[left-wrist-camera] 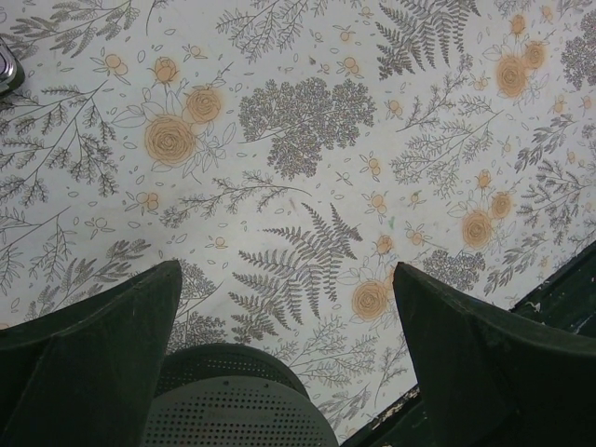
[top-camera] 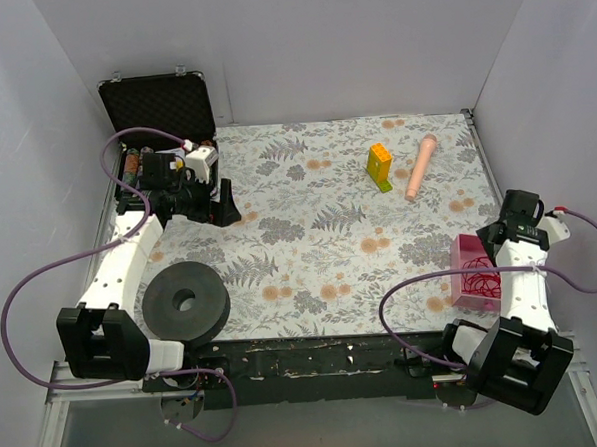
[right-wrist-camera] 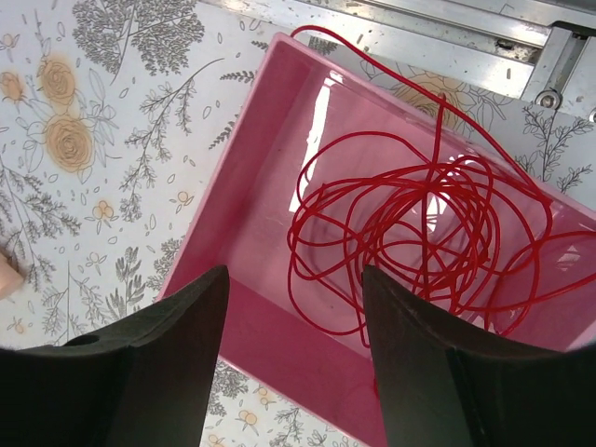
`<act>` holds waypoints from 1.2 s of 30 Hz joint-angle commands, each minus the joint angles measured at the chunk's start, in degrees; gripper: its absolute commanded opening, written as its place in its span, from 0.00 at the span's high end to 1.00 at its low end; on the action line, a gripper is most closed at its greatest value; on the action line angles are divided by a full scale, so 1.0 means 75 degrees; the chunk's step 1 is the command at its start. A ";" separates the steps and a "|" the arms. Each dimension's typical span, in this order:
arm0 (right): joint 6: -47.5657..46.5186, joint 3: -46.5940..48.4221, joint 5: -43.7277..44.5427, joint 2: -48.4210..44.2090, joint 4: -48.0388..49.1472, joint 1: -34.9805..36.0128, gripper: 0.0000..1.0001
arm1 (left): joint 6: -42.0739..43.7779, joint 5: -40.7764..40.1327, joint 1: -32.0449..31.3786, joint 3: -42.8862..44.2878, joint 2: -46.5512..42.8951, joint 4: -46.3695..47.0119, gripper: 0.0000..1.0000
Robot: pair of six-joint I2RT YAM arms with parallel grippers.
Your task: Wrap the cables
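Observation:
The cables are one loose tangle of thin red wire [right-wrist-camera: 419, 223] lying in a pink bin [right-wrist-camera: 270, 168]. One loop hangs over the bin's far rim. In the top view the tangle [top-camera: 480, 279] and the bin [top-camera: 464, 247] are at the right front of the table. My right gripper [right-wrist-camera: 293, 275] is open and empty, and hovers over the bin's near wall, just short of the tangle; it also shows in the top view [top-camera: 491, 236]. My left gripper [left-wrist-camera: 287, 270] is open and empty above the floral cloth, at the back left in the top view [top-camera: 223, 203].
A dark grey ring-shaped roll [top-camera: 186, 302] sits at the front left and shows perforated in the left wrist view [left-wrist-camera: 233, 400]. An open black case [top-camera: 159, 106] stands at the back left. A yellow block [top-camera: 381, 166] and a pink cylinder [top-camera: 421, 167] lie at the back right.

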 commanded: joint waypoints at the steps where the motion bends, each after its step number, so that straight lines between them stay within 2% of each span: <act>1: -0.0224 -0.0379 -0.0090 -0.0144 0.0855 -0.0195 0.36 | 0.0053 -0.0036 -0.0006 0.0348 -0.0109 0.0012 0.02; 3: -0.0400 -0.0439 -0.0092 -0.0097 0.1020 -0.0207 0.38 | 0.0181 -0.0025 -0.0006 0.0302 -0.0074 0.0012 0.02; 5: -0.0506 -0.0439 0.0048 -0.0073 0.1020 -0.0218 0.44 | 0.0229 -0.0001 -0.0006 0.0266 -0.0027 0.0047 0.02; 7: -0.0565 -0.0462 0.0084 -0.0143 0.1044 -0.0219 0.55 | 0.0229 0.0092 -0.0006 0.0231 0.0020 0.0036 0.02; 8: -0.0588 -0.0509 0.0050 -0.0225 0.1102 -0.0230 0.66 | 0.0229 0.0151 -0.0006 0.0208 0.0055 0.0036 0.02; 12: -0.0624 -0.0626 0.0084 -0.0635 0.1220 -0.0230 0.76 | 0.0276 0.0373 -0.0006 0.0149 0.0091 0.0036 0.02; 16: -0.0834 -0.0439 -0.0102 -0.1208 0.1184 -0.0230 0.96 | 0.0439 0.0491 -0.0006 0.0020 -0.0038 0.0036 0.02; 18: -0.1056 -0.0392 -0.0348 -0.1665 0.1430 -0.0230 0.99 | 0.0475 0.0503 -0.0006 -0.0027 -0.0120 0.0059 0.02; 24: -0.0742 -0.0297 -0.0057 -0.2429 0.1139 -0.0230 0.98 | 0.0697 0.0631 -0.0006 -0.0226 -0.0390 0.0083 0.02; 25: -0.0567 -0.0426 -0.0021 -0.2405 0.1045 -0.0230 0.90 | 0.0744 0.0655 -0.0006 -0.0272 -0.0413 0.0094 0.02; 26: -0.0414 -0.0636 0.0025 -0.2382 0.1032 -0.0230 0.76 | 0.0768 0.0678 -0.0006 -0.0343 -0.0448 0.0106 0.02; 28: -0.0063 -0.1035 0.0142 -0.2195 0.1044 -0.0230 0.57 | 0.0791 0.0702 -0.0006 -0.0402 -0.0472 0.0141 0.02; 32: 0.0103 -0.1224 0.0201 -0.1727 0.0997 -0.0230 0.39 | 0.0803 0.0737 -0.0006 -0.0414 -0.0425 0.0118 0.02; 36: 0.0091 -0.1294 0.0236 -0.1597 0.1102 -0.0230 0.37 | 0.0745 0.0772 -0.0006 -0.0413 -0.0367 0.0106 0.02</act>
